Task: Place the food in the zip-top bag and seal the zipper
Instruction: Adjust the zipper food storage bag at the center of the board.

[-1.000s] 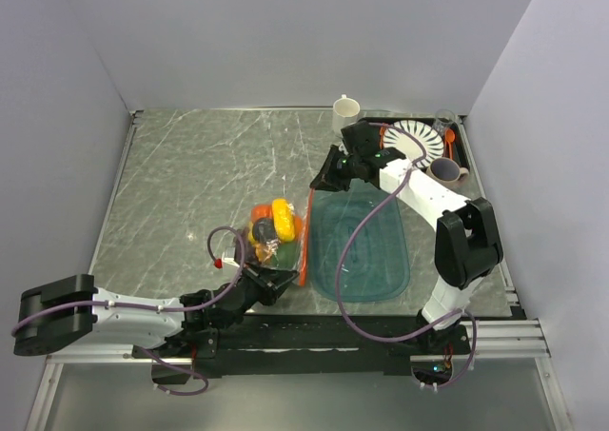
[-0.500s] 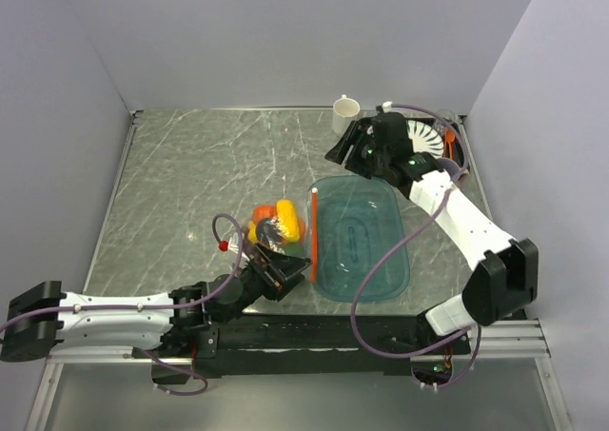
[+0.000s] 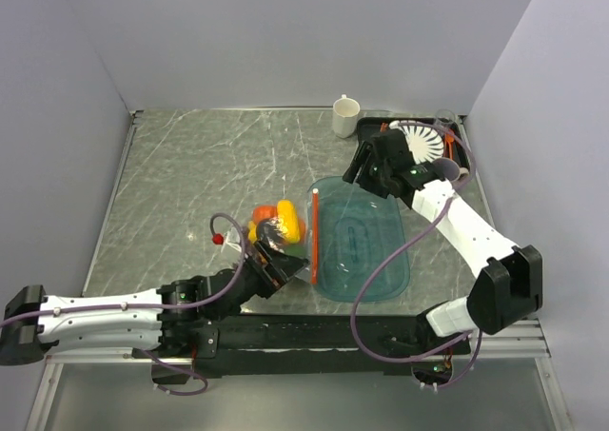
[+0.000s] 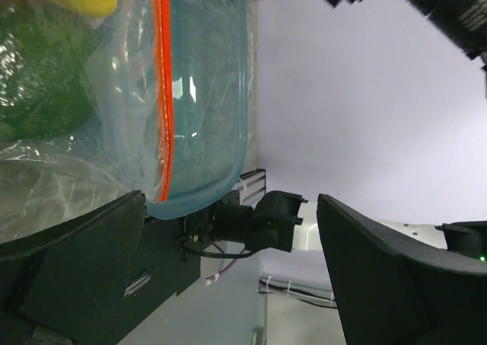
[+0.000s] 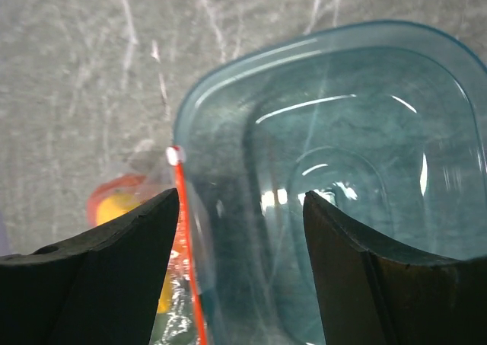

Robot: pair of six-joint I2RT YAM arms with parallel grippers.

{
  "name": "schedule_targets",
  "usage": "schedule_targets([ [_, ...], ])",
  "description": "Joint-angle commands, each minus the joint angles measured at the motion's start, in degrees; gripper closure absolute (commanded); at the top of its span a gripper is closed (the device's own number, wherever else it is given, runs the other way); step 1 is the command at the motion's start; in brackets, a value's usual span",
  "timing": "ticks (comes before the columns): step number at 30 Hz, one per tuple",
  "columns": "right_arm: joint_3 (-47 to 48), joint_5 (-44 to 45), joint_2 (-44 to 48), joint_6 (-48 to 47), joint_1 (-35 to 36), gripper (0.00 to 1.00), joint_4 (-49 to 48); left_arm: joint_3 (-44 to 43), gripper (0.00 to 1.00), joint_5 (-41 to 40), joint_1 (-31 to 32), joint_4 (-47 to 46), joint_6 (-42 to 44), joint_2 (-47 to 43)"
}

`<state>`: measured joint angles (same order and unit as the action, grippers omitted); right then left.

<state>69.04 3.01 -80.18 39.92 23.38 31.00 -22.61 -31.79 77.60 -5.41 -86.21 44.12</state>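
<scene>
Two grippers stand open and empty. At lower centre of the top view the left gripper (image 3: 275,261), fingers spread wide, sits at the near end of the zip-top bag (image 3: 297,244), having let go of that corner and risen clear of it. The food (image 3: 276,224) lies inside the bag at mid-frame, the zipper (image 3: 313,236) running straight along its right edge over the rim of the teal tray (image 3: 376,260); beyond, the right gripper (image 3: 356,169) hovers with fingers apart past the strip's far tip, apparently clear of it.

Probably a lab test cell: plain grey walls (image 3: 285,41) box in my marbled table (image 3: 190,184), my bases on aluminium rails (image 3: 519,334).
</scene>
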Motion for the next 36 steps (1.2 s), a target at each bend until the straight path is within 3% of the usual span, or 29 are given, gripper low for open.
schedule_targets([
  [1, -0.48, 0.69, -3.3, -1.42, 0.27, 0.27, 0.9, -3.58, 0.01, -3.89, 0.27, 8.19, 2.1, -4.29],
  [14, 3.81, -2.57, -18.77, -0.37, 6.76, 0.27, 0.02, -10.26, 0.01, -10.66, 0.09, 29.57, 2.19, -9.66],
  [26, 16.21, -5.03, -29.68, -1.95, 8.79, 0.26, 2.48, -16.49, 0.01, -11.89, 0.09, 34.76, 6.58, -4.84],
  [28, 16.66, -6.78, -29.77, -3.0, 8.79, 0.26, 2.05, -17.9, 0.01, -11.89, 0.09, 35.81, 7.98, -1.68],
  [32, 14.83, -1.53, -25.83, -3.18, 8.53, 0.26, 3.02, -22.9, 0.01, -11.89, 0.09, 38.8, 8.61, 4.04],
  [36, 8.93, 3.75, -14.25, -3.88, 7.13, 0.25, 2.04, -24.5, 0.01, -11.81, 0.09, 39.08, 8.6, 7.12],
])
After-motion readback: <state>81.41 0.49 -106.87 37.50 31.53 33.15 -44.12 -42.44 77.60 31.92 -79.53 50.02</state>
